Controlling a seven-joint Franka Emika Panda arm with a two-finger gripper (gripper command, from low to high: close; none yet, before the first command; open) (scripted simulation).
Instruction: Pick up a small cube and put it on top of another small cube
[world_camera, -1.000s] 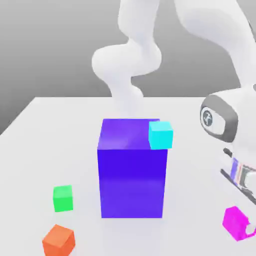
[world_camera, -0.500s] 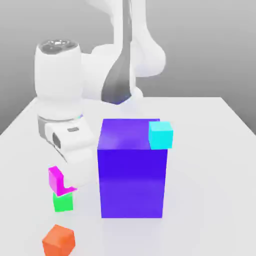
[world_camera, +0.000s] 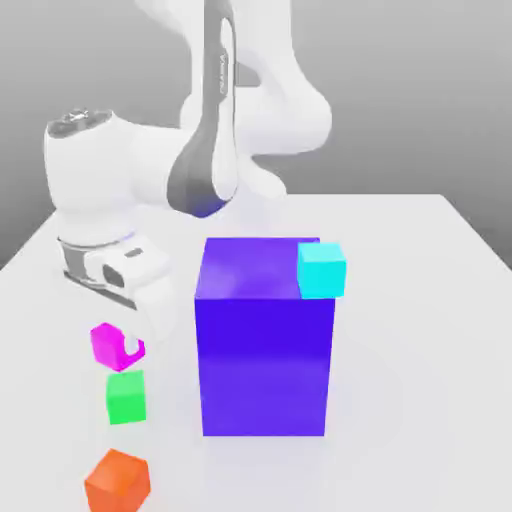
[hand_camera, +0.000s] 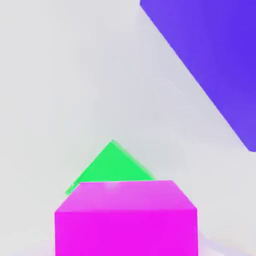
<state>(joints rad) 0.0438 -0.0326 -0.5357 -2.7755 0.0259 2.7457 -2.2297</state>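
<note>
Jaws closed on the magenta cube (world_camera: 112, 343), just above the green cube (world_camera: 126, 396); square its faces, then lower gently

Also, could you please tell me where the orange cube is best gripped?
Probably from straight above, jaws closing on two opposite side faces of the orange cube. It sits flat on the table with its top free and a gap to the green cube, so the sides are open.

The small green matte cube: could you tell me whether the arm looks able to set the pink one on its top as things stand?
Probably yes: the small green matte cube has a bare top, and the small magenta-pink matte cube hangs in the tool just above it.
</note>
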